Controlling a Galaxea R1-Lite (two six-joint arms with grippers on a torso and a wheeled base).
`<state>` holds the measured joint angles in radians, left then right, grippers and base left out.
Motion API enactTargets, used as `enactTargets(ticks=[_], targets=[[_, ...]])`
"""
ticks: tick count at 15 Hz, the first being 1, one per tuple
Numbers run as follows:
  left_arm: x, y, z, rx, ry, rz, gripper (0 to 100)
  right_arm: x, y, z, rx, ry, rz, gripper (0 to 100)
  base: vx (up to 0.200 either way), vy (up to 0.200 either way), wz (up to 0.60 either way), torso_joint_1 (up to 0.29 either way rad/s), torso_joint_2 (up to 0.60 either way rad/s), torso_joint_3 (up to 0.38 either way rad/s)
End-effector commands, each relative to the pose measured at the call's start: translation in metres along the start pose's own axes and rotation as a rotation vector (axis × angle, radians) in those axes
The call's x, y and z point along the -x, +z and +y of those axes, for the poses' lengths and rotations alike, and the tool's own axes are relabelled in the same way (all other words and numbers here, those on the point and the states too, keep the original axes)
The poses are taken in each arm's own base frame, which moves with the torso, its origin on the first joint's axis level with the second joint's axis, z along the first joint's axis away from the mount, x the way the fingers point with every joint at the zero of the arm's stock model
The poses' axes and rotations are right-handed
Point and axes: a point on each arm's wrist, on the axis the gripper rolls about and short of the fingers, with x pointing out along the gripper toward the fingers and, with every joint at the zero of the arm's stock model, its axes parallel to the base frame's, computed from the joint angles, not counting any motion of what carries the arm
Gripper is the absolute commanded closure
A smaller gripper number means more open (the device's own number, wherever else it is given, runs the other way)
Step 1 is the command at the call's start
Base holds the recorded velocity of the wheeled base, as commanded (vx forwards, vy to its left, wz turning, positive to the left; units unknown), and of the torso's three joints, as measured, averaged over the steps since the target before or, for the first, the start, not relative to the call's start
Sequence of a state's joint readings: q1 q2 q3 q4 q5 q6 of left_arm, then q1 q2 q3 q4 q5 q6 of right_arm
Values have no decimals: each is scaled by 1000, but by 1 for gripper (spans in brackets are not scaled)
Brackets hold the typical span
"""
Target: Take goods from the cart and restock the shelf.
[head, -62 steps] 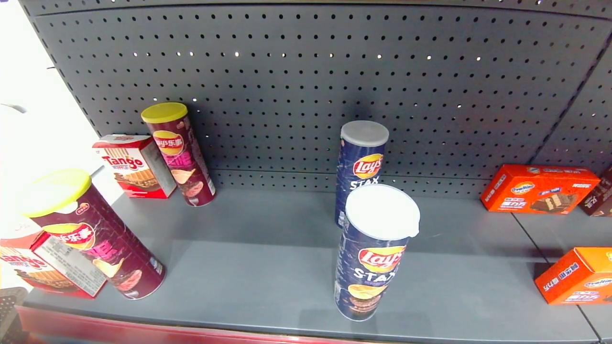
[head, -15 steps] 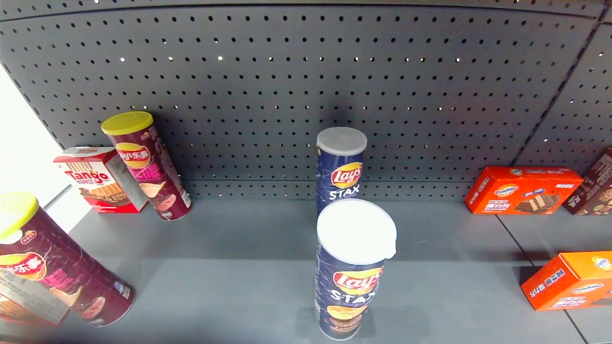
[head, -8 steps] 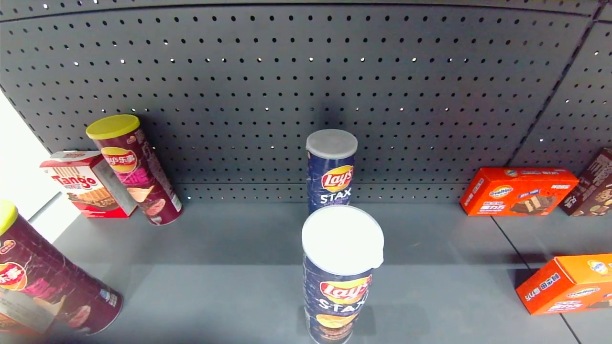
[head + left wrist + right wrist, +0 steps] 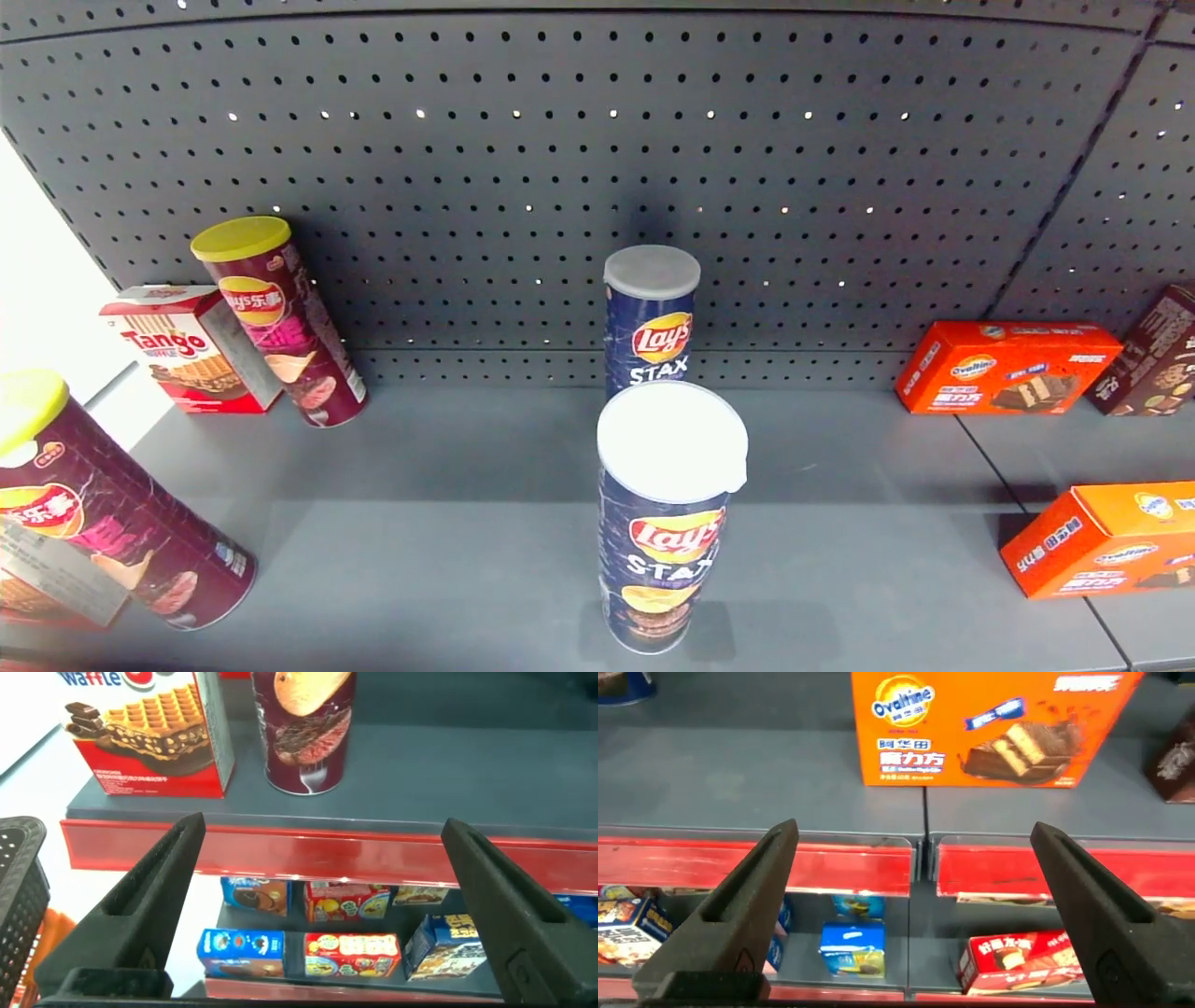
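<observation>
Plainly, you have nothing in hand. The left gripper (image 4: 318,924) and the right gripper (image 4: 915,924) both hang with fingers spread wide and empty, low in front of the shelf's (image 4: 448,523) red lip (image 4: 280,845).

The goods to fetch should be in the cart. A black mesh corner (image 4: 19,905) at the wrist view's edge is possibly that cart, but it is cut off and its load is hidden.

- **Lip:** lift either arm straight up from here and a finger could catch the red lip and jolt the whole row.
- **Front blue can:** the front blue can (image 4: 665,523) stands tall and narrow at 6 o'clock, close to the front edge. A brush from a passing arm would likely tip it off the shelf or back into the rear blue can (image 4: 651,322) at 12 o'clock.
- **Left side:** at 9 o'clock the rear maroon can (image 4: 280,322) stands just beside the wafer box (image 4: 187,350). Push stock in there and both may slide.
- **Right side:** at 3 o'clock the rear orange box (image 4: 1008,366) and the front orange box (image 4: 1102,537) leave you less room.

The front maroon can (image 4: 112,504) at 8 o'clock is cropped, as is the brown box (image 4: 1158,350).
</observation>
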<state>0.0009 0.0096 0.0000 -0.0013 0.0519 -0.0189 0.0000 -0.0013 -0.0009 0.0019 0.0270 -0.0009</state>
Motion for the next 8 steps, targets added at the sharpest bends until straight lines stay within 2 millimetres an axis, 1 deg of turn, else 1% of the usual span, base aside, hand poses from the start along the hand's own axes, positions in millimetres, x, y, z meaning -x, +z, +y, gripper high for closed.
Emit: enactTargets(ticks=[1, 8], targets=[[0, 0, 0, 1, 1, -1, 0, 0, 0, 0, 1, 1, 2, 0, 0, 0, 0, 0, 0, 0], [0, 0, 0, 0, 1, -1, 0, 0, 0, 0, 2, 1, 2, 0, 0, 0, 0, 0, 0, 0]])
